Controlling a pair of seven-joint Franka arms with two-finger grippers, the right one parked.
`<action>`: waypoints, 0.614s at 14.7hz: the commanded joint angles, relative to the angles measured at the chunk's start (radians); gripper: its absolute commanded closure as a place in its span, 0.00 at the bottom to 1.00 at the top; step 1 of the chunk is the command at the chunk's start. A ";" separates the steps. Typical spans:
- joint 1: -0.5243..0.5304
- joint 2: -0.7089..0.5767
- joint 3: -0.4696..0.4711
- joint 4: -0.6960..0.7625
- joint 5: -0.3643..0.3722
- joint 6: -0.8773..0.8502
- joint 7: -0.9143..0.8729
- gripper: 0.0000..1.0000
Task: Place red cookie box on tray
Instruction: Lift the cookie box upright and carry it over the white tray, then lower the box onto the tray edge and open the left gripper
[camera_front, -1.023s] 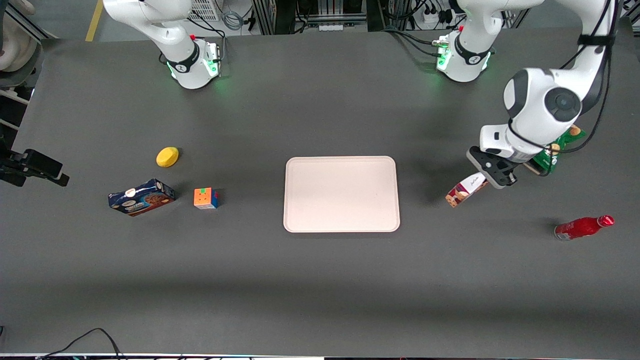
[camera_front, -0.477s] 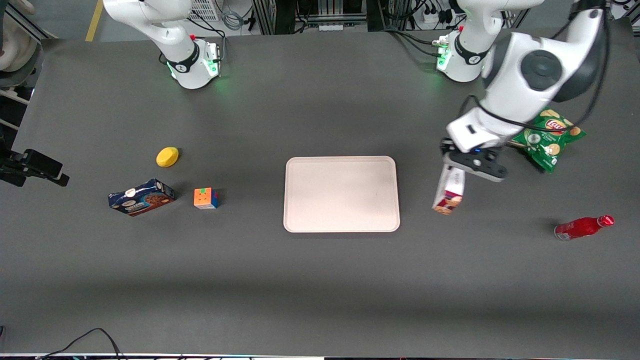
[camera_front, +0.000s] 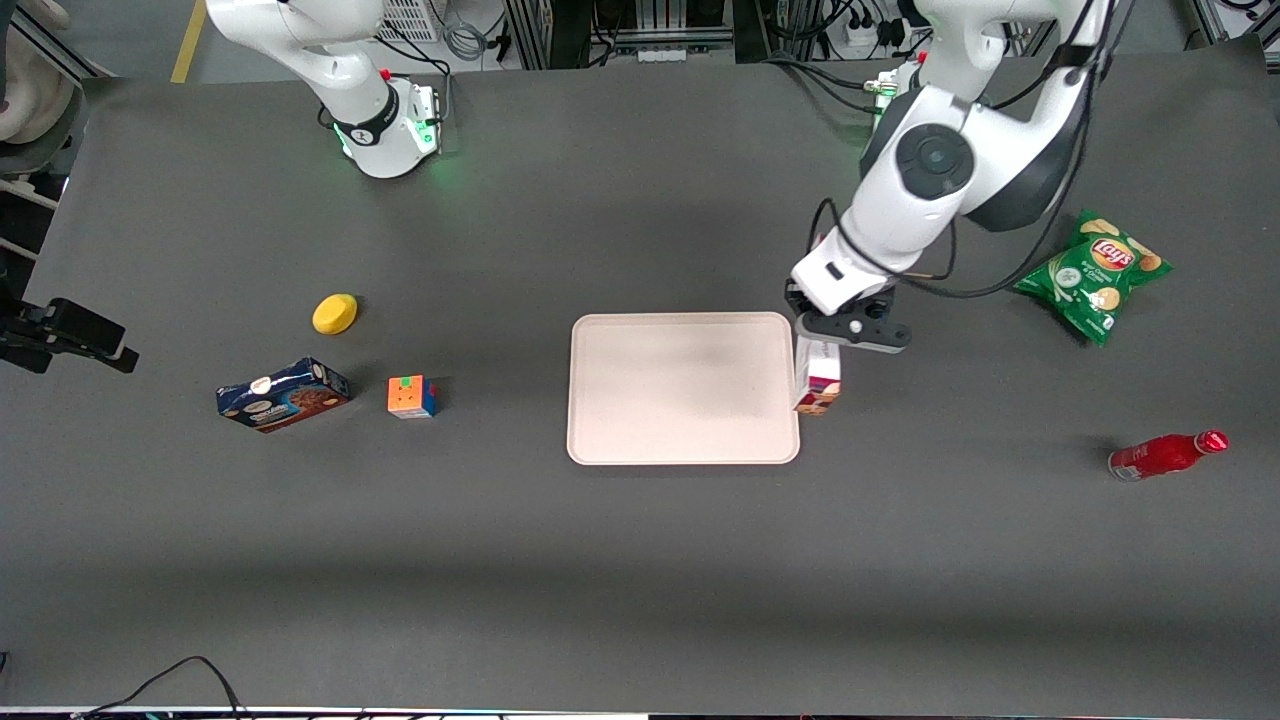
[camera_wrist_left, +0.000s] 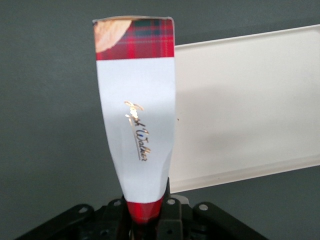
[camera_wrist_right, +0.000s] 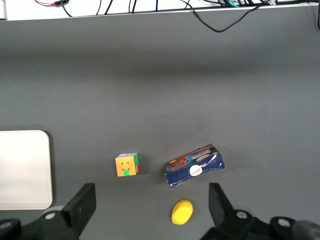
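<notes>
The pincer (camera_front: 838, 338) hangs above the desk (camera_front: 640, 560) at the tray's (camera_front: 680, 440) edge toward the working arm's end, clamped on one end of the red cookie box (camera_front: 817, 378). The box sticks out sideways from the pincer, roughly level, lifted off the desk and not yet over the tray's middle; in the front view its free end sits right at the tray's rim. In the left wrist view the box (camera_wrist_left: 137, 120) runs straight out from the pincer (camera_wrist_left: 145, 220), white label patch facing the camera, plaid and a cookie picture at its free end, and the tray (camera_wrist_left: 250, 100) lies just beside it, partly under its long edge. Well away from the pincer, toward the working arm's end of the desk, lie a green chip bag (camera_front: 1092, 274) and a red bottle (camera_front: 1165, 454), the bottle nearer the front camera than the pincer. Toward the parked arm's end, well apart from the pincer, sit a colour cube (camera_front: 411, 396), a dark-blue cookie box (camera_front: 283, 394) and a yellow round thing (camera_front: 334, 313).
</notes>
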 joint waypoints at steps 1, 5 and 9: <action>-0.064 0.117 -0.010 0.041 0.108 0.047 -0.210 1.00; -0.098 0.206 -0.010 0.043 0.197 0.120 -0.297 1.00; -0.098 0.271 0.008 0.052 0.199 0.166 -0.301 1.00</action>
